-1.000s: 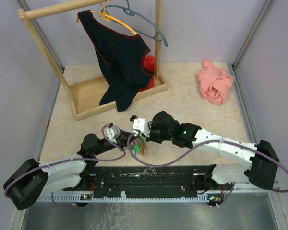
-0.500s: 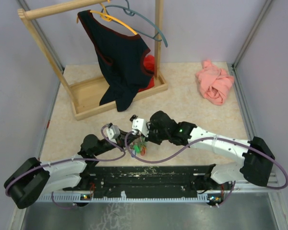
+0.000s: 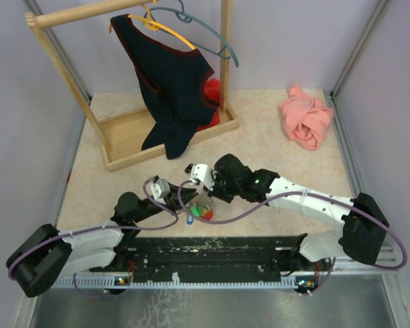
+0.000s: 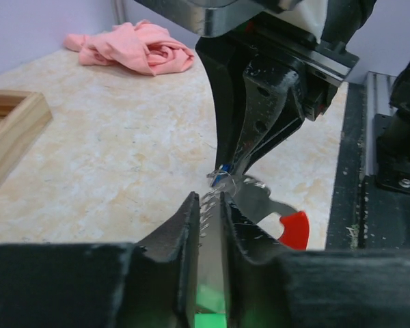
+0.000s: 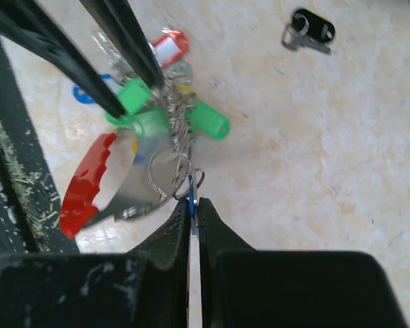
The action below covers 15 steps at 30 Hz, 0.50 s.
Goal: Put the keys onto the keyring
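Observation:
The keys (image 3: 199, 213) lie bunched on the table between both grippers, with green (image 5: 208, 119), red (image 5: 167, 48) and blue tags. A wire keyring (image 5: 149, 175) sits just ahead of my right gripper (image 5: 191, 203), which is shut on a thin blue key (image 4: 222, 174) at that ring. My left gripper (image 4: 206, 199) has its jaws a narrow way apart, with a silvery chain and a green tag (image 5: 133, 96) in the gap. In the top view the left gripper (image 3: 186, 205) and right gripper (image 3: 199, 198) meet over the bunch.
A red-handled metal opener (image 5: 89, 184) hangs on the bunch. A black key fob (image 5: 314, 27) lies apart on the table. A wooden rack (image 3: 167, 133) with a dark garment stands at the back, a pink cloth (image 3: 306, 123) at the back right.
The bunch has sunk from just above the table onto it. My right gripper has come down a little. The left jaws have parted slightly.

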Tool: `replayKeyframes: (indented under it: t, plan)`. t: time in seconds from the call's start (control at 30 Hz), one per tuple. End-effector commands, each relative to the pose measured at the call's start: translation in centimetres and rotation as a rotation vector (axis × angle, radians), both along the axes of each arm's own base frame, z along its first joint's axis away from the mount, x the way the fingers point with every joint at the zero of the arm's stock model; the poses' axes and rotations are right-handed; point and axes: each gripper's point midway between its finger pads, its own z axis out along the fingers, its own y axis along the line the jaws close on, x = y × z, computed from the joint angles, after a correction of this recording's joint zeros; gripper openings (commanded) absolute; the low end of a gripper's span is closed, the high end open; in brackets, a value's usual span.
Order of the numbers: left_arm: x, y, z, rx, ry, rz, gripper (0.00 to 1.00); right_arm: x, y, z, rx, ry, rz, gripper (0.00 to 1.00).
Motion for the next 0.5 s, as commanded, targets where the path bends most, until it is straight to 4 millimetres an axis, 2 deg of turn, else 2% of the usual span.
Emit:
replayKeyframes:
  t: [0.0, 0.1, 0.2, 0.47]
  plan:
    - [1.0, 0.8, 1.7, -0.046, -0.061, 0.07, 0.28, 2.4, -2.0, 2.8, 0.017, -0.064, -0.142, 0.0]
    - [1.8, 1.8, 1.6, -0.053, -0.055, 0.145, 0.37, 3.9, -2.9, 3.1, 0.026, -0.08, -0.228, 0.0]
    - [2.6, 2.8, 1.4, -0.048, -0.05, 0.22, 0.45, 5.5, -4.1, 2.4, 0.014, -0.077, -0.338, 0.0]
    - [5.2, 5.7, -0.2, -0.021, 0.026, 0.44, 0.58, 8.8, -7.9, -0.8, 0.041, -0.024, -0.618, 0.0]
